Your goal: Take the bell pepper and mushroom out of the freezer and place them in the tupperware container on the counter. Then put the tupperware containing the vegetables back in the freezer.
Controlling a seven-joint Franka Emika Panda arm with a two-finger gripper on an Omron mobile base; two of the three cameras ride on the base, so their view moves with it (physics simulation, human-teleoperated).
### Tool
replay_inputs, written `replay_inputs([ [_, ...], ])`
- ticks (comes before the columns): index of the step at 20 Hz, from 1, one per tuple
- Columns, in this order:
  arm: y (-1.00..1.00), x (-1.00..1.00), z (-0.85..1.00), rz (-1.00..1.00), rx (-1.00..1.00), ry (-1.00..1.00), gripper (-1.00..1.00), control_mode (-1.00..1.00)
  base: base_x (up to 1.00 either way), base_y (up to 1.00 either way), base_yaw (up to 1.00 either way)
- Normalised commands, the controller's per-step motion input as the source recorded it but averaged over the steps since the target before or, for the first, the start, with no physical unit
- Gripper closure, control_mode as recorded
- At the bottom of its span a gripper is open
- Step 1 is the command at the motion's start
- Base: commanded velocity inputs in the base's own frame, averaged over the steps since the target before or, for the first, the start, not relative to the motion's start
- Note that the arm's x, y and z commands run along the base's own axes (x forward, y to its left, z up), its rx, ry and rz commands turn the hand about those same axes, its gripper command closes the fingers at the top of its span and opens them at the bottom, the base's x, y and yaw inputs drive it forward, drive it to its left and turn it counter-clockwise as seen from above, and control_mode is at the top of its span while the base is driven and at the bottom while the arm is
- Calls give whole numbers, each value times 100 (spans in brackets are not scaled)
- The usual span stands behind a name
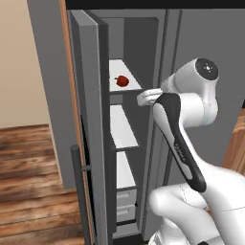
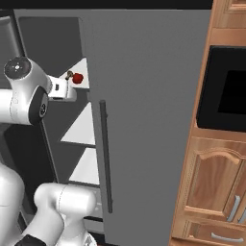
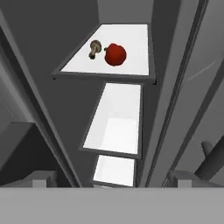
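We begin at the gripper, whose two dark finger tips stand spread wide at the bottom of the hand view, with nothing between them; it is empty and looks down into the open freezer; from the left base view the white hand reaches in past the edge of the open door, at about the height of the upper white shelf, though how close the fingers are to the shelf we cannot judge well from there, since the forearm hides them. On that shelf the bell pepper sits glossy and red, and just beside it, apart by a narrow gap, lies the mushroom, tan cap and pale stem; both are untouched; the right base view shows the same pair as a small red and brown spot past the end of the hand. Below them two more white shelves step down, bare as far as we see; the two small grey drawers sit shut at the foot of the compartment. To the right of the fridge stand wooden cabinets and a dark oven. We judge the task barely begun: the freezer is open and the arm is lined up, but neither vegetable has been lifted; both must go into the tupperware, and that box must then return to the freezer.
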Motion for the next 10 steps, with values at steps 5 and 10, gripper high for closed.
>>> replay_inputs([
  [5, 20, 74, 0, -1, 0, 15, -100, -100, 0, 0, 0],
  [10, 21, 60, 9, 0, 0, 0, -100, -100, 0, 0, 0],
])
